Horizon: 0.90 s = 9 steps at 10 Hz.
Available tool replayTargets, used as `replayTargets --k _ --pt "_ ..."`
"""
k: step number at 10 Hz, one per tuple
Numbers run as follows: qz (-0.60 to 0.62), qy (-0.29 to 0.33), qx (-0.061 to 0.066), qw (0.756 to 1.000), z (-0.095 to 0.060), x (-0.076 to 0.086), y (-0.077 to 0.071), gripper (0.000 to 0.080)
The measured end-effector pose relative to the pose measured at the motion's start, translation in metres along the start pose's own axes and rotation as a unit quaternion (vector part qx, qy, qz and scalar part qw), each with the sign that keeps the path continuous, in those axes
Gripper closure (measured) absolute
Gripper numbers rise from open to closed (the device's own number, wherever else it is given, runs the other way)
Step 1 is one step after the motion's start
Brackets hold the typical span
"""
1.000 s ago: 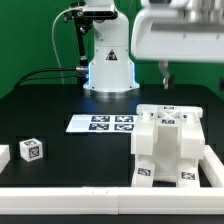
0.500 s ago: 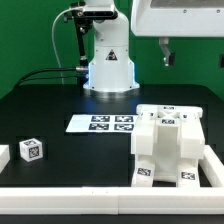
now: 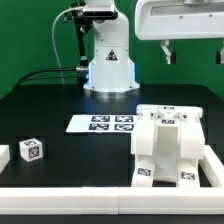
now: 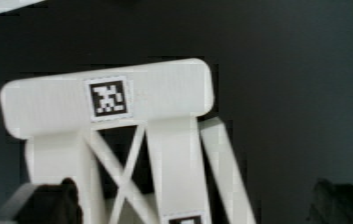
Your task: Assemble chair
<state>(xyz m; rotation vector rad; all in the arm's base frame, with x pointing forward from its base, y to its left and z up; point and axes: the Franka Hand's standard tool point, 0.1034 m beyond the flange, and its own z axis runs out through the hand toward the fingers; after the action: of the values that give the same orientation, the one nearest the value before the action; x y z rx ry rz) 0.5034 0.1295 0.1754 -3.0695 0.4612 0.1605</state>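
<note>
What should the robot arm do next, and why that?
Probably swing toward the exterior view's left and come down over the small tagged block. The pincer hangs open and empty, high above the chair. The block lies loose on the table, apart from the chair, so it looks like a piece not yet joined on.

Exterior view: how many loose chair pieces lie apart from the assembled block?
1. A tagged cube at the exterior view's left. More may be out of frame.
</note>
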Motion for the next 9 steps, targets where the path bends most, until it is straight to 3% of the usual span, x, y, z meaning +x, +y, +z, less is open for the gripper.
replayTargets --k 3,6,7,9 --pt "0.002 0.006 0.007 1.000 0.003 0.001 0.001 0.0151" --pt "0.017 0.009 0.021 1.000 0.055 -0.054 0.014 0.0151" --pt "0.021 -0.001 0.017 1.000 0.071 -0.064 0.014 0.0151" --pt "0.021 -0.001 0.017 1.000 0.070 -0.061 0.014 0.0151"
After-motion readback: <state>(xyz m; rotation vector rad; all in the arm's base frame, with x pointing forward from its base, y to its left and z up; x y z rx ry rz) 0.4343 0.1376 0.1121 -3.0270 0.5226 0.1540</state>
